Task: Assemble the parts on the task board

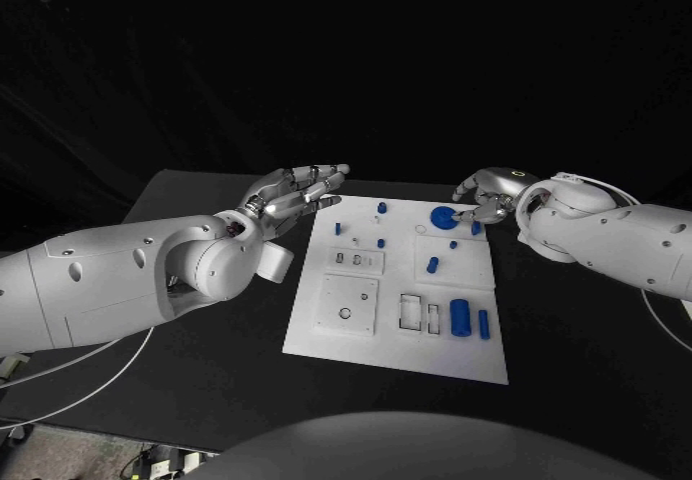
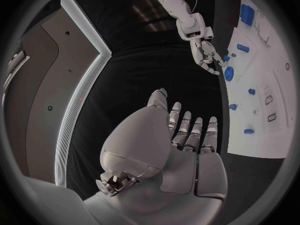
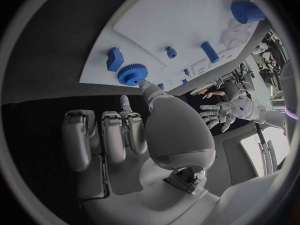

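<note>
Right robot hand (image 1: 488, 193) hovers above blue gear (image 1: 444, 217), upper right of task board (image 1: 361, 340), grasping nothing. Left robot hand (image 1: 296, 195) released (hovering upper left). Risk: fingertip contact may skid the gear sideways.

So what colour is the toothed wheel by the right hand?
Blue. The gear shows best in the right wrist view, at the right hand's fingertip.

task board (image 1: 335, 330) white | parts (image 1: 459, 317) blue | table (image 1: 202, 380) black, seemingly plain
</note>
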You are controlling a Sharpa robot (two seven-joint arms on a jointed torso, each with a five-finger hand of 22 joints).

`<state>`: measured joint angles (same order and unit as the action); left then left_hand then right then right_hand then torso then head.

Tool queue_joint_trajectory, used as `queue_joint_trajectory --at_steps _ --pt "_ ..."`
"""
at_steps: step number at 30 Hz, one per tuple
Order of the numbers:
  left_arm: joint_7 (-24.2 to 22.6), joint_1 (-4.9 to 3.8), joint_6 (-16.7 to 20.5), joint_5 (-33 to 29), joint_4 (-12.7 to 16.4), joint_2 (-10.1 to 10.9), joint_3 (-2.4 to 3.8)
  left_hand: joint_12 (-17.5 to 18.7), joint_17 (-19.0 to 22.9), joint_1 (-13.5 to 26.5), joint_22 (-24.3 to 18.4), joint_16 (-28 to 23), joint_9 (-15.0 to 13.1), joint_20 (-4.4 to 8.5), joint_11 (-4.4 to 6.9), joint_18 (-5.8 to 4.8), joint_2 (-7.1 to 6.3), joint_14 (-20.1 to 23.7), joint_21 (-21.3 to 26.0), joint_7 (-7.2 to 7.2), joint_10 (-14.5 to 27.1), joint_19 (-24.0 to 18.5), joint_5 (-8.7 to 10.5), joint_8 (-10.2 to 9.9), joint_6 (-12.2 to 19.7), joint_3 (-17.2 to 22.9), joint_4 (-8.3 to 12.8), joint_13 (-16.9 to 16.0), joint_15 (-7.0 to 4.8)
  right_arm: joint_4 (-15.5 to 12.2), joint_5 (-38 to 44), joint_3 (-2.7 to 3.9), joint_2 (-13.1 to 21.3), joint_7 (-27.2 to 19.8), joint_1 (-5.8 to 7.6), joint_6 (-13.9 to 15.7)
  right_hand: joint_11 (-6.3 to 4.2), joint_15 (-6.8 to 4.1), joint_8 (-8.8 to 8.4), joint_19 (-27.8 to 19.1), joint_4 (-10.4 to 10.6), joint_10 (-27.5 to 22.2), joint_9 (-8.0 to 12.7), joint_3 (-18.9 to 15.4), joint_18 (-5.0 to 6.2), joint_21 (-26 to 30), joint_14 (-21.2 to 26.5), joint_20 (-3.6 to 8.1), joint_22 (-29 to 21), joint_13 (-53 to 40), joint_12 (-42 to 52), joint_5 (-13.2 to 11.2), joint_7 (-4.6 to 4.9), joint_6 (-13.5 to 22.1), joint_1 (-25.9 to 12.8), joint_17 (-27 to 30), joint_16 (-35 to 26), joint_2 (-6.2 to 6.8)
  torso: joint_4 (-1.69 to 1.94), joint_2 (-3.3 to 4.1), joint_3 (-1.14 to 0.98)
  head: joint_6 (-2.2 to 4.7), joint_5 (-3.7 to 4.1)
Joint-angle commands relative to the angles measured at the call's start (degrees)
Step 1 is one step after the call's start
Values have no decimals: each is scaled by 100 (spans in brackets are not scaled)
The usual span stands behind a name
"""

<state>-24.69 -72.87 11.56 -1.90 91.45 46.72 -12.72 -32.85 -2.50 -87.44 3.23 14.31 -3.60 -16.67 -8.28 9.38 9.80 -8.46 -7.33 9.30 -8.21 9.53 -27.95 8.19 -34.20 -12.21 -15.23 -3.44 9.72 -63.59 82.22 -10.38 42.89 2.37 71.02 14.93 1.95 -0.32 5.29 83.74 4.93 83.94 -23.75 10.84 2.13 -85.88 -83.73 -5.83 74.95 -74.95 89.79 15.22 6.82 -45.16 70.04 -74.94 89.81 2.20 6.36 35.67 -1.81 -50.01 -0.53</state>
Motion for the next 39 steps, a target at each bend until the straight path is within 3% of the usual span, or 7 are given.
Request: queue_joint_trajectory --at_steps 1,7,15,30,39 --pt "-82 0 -88 40 8 -4 4 -18 -7 -49 9 19 -5 -15 -3 -117 -2 -34 -38 8 -18 39 -39 28 -29 47 -1 -5 -4 26 211 -1 -18 185 -11 -320 52 18 -35 100 17 606 -11 -23 -65 -29 -627 -35 1232 -1505 21 22 14 47 -59 -1506 19 14 7 -3 4 1 -15" --pt "-61 0 -103 41 -2 12 4 -24 -7 -56 10 22 -5 -15 -5 -121 -3 -35 -40 10 -22 43 -50 30 -30 53 2 -5 -3 87 227 -1 -83 168 -22 -335 75 42 -20 107 -1 606 -51 -16 -67 -34 -627 -55 1239 -1505 21 130 29 46 -44 -1506 19 13 -16 4 6 1 -29" --pt "-57 0 -119 41 -14 6 4 -28 -7 -60 11 28 -5 -15 -7 -124 -5 -38 -42 12 -24 46 -57 33 -34 56 3 -5 -1 117 267 -1 -154 151 -37 -317 66 46 2 101 -54 606 -119 9 -64 -27 -627 -71 1242 -1505 21 317 0 59 1 -1506 19 26 3 1 0 1 -7" --pt "-40 1 -135 42 -30 -7 4 -33 -7 -66 10 33 -5 -15 -10 -128 -9 -40 -43 15 -28 48 -63 36 -36 60 6 -5 1 180 349 0 -304 213 -50 -309 48 32 22 163 -74 606 -195 2 -81 -70 -627 -66 1276 -1505 21 227 -21 94 -1 -1506 19 32 -2 3 3 1 7" --pt "-24 1 -142 42 -27 -4 4 -37 -7 -68 11 36 -7 -16 -12 -130 -11 -40 -47 16 -29 52 -65 41 -48 62 7 -5 3 261 409 0 -365 325 -56 -443 68 41 -45 127 -98 606 -182 20 -71 -41 -627 -69 1263 -1505 21 251 18 211 13 -1506 19 20 4 2 2 1 7"
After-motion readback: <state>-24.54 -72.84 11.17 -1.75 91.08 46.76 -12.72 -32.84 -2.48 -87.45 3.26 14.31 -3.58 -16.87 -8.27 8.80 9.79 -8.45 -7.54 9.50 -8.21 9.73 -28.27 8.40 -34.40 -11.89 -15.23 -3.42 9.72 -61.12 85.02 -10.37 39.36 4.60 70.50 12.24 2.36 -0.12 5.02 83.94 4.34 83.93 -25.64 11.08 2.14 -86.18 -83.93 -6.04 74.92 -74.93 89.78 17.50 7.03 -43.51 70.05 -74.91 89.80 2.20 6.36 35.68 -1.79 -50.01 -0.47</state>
